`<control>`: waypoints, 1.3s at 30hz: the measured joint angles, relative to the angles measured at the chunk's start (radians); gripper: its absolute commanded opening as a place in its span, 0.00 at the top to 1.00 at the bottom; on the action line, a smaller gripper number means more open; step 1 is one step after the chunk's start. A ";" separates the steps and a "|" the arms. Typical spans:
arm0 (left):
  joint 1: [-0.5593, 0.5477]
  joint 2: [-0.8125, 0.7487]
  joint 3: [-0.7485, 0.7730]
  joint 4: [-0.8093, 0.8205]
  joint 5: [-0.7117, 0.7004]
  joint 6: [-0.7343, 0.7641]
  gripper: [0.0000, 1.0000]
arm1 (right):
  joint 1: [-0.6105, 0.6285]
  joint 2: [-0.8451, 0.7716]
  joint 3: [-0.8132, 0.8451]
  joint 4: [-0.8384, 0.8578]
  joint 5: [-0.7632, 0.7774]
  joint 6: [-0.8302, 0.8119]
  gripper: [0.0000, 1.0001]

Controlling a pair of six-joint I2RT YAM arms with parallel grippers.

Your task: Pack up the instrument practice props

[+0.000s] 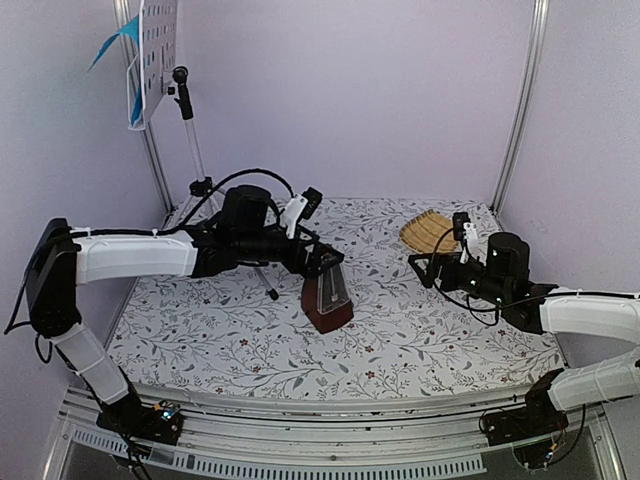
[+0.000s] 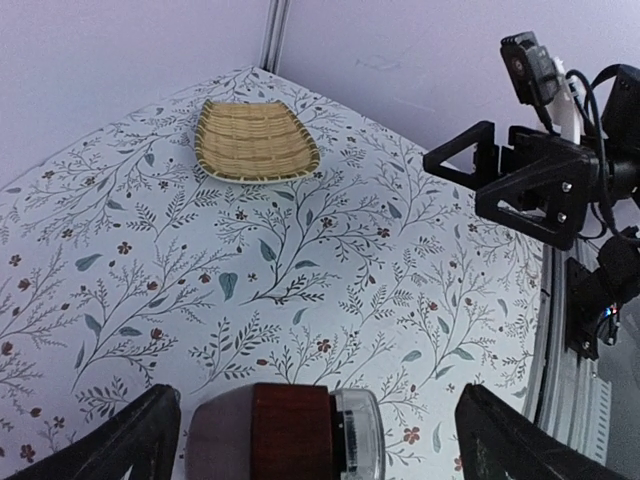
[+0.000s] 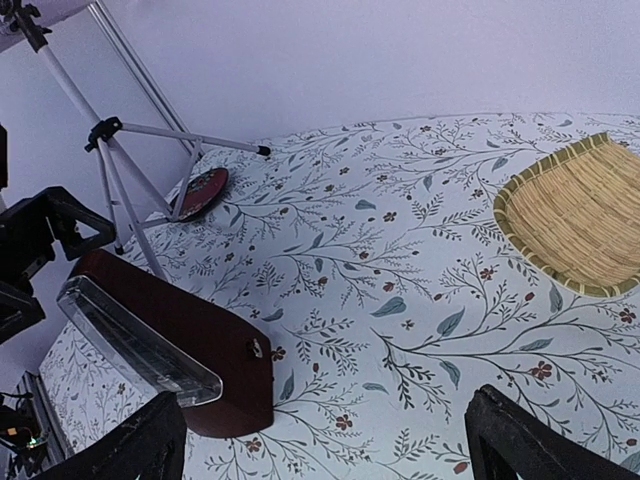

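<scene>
While L claw (image 1: 325, 262), released, straddles metronome (image 1: 328, 295) on desk (image 1: 430, 345), R claw (image 1: 432, 266) hangs released near basket (image 1: 428, 232), far right.

The table (image 1: 420, 340) is covered with a white cloth printed with leafy sprigs and small red flowers. A dark brown metronome (image 1: 328, 295) stands near its middle. A shallow woven tray (image 1: 428, 232) lies at the far right corner. A silver tripod music stand (image 1: 195, 150) has its legs on the far left corner, with a small round reddish disc (image 3: 203, 190) lying by them.
</scene>
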State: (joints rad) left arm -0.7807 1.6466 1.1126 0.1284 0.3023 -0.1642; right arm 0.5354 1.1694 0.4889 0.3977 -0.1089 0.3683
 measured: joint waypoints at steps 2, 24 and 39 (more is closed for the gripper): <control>-0.002 0.019 0.019 0.001 0.011 0.015 0.07 | 0.000 -0.006 0.000 0.012 -0.008 0.007 0.01; -0.066 0.048 0.039 -0.034 -0.171 0.111 0.65 | 0.000 -0.002 0.000 0.060 -0.017 0.014 0.01; -0.179 0.002 0.012 -0.059 -0.397 -0.166 0.07 | 0.000 0.029 0.091 -0.046 0.011 0.109 0.01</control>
State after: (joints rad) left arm -0.9600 1.6482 1.1248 0.0692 -0.0948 -0.3302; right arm 0.5354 1.1980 0.5797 0.3519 -0.0975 0.4774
